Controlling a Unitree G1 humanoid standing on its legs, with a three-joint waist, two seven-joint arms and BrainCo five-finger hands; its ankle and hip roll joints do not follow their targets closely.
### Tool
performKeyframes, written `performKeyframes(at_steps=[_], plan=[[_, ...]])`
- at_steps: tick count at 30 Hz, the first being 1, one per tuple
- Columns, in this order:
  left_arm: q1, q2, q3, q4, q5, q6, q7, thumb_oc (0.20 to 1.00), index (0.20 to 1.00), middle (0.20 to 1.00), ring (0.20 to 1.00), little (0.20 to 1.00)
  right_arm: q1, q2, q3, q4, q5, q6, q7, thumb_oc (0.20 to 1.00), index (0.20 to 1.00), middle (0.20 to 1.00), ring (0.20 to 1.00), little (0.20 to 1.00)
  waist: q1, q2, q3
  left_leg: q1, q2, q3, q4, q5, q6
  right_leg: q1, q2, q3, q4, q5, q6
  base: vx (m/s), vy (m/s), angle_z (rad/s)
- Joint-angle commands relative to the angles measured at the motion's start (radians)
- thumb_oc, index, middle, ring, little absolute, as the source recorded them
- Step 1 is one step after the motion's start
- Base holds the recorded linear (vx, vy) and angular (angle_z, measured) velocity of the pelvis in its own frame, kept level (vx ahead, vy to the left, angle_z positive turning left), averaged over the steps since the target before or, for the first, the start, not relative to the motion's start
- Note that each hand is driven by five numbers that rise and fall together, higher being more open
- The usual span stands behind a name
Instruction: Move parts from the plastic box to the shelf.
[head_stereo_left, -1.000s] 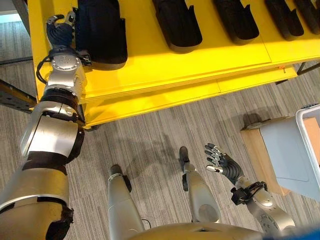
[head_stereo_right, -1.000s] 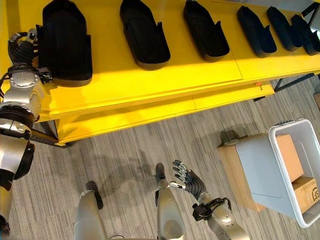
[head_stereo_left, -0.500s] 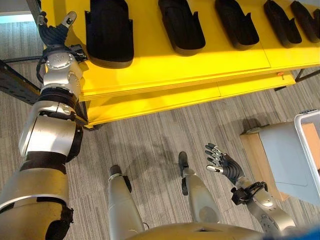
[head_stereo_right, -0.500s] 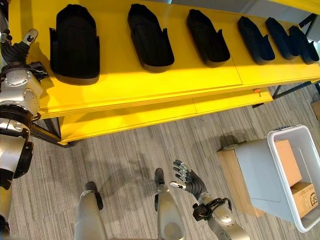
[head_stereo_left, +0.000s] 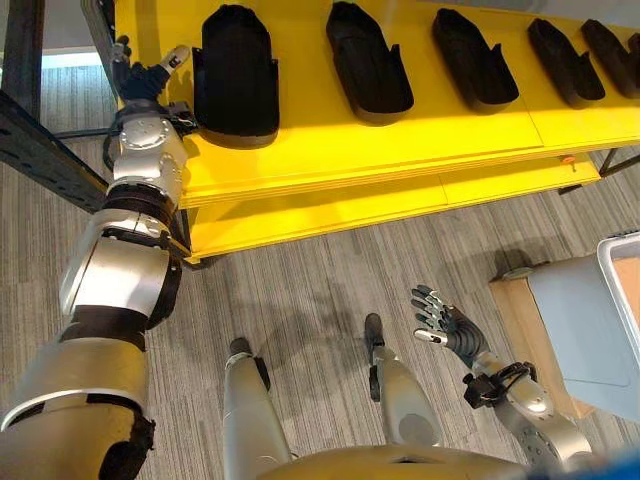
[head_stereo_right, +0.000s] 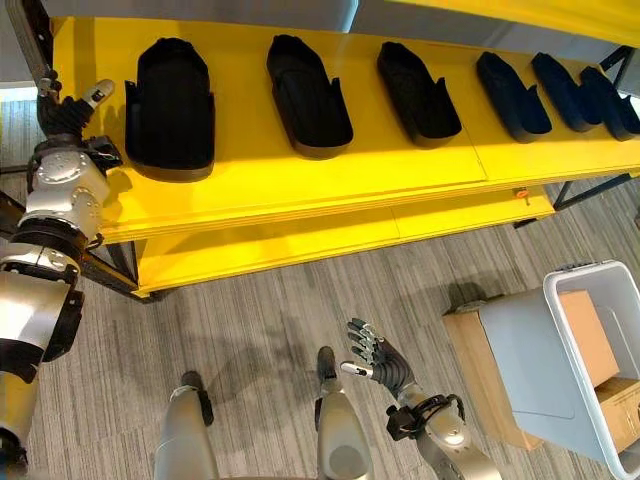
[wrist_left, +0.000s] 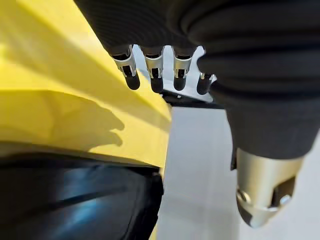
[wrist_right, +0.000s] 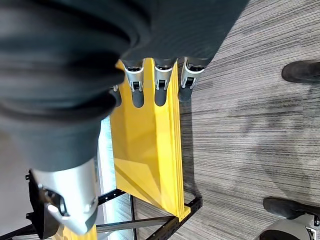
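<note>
Hovering left hand (head_stereo_right: 72, 108), fingers straight and empty, sits just beside the nearest part (head_stereo_right: 170, 108) on the shelf (head_stereo_right: 300, 180); a careless sweep probably nudges it. Right hand (head_stereo_right: 378, 362) relaxed, holding nothing, box (head_stereo_right: 590, 390) off to its right.

6 black parts (head_stereo_right: 170, 110) on 1 yellow shelf (head_stereo_right: 300, 190), 1 plastic box (head_stereo_right: 590, 350) w/ 2 cardboard boxes (head_stereo_right: 585, 330).

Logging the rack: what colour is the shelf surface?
Bright yellow shelf, clearest in the right eye view.
</note>
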Motion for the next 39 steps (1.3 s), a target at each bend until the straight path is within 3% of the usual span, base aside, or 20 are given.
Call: performKeyframes(at_steps=[1, 22, 39], plan=[[0.033, 0.027, 0.042, -0.078, 0.039, -0.056, -0.015, 1.0, 1.0, 1.0, 1.0, 1.0, -0.02, -0.079, -0.066, -0.031, 0.003, -0.033, 0.004, 1.0, 1.0, 1.0, 1.0, 1.0, 0.011, 0.028, 0.029, 0.03, -0.025, 0.003, -0.123, 0.055, -0.004, 0.04, -0.004, -0.008, 0.124, -0.135, -0.013, 0.0, 0.0, 0.0], [0.153, -0.061, 0.13, -0.042, -0.001, -0.042, -0.033, 1.0, 1.0, 1.0, 1.0, 1.0, -0.014, -0.081, -0.064, -0.036, 0.01, -0.033, -0.003, 1.0, 1.0, 1.0, 1.0, 1.0, 0.001, 0.018, 0.048, 0.009, -0.018, 0.01, -0.106, 0.052, 0.001, -0.001, 0.001, 0.004, 0.154, -0.136, -0.017, 0.0, 0.0, 0.0], [0.228, -0.167, 0.093, -0.085, 0.059, -0.033, -0.048, 1.0, 1.0, 1.0, 1.0, 1.0, -0.019, -0.089, -0.062, -0.035, 0.003, -0.03, -0.008, 1.0, 1.0, 1.0, 1.0, 1.0, -0.002, 0.026, 0.056, 0.013, -0.02, 0.013, -0.103, 0.056, 0.003, -0.018, 0.002, 0.01, 0.186, -0.144, -0.023, 0.0, 0.0, 0.0]])
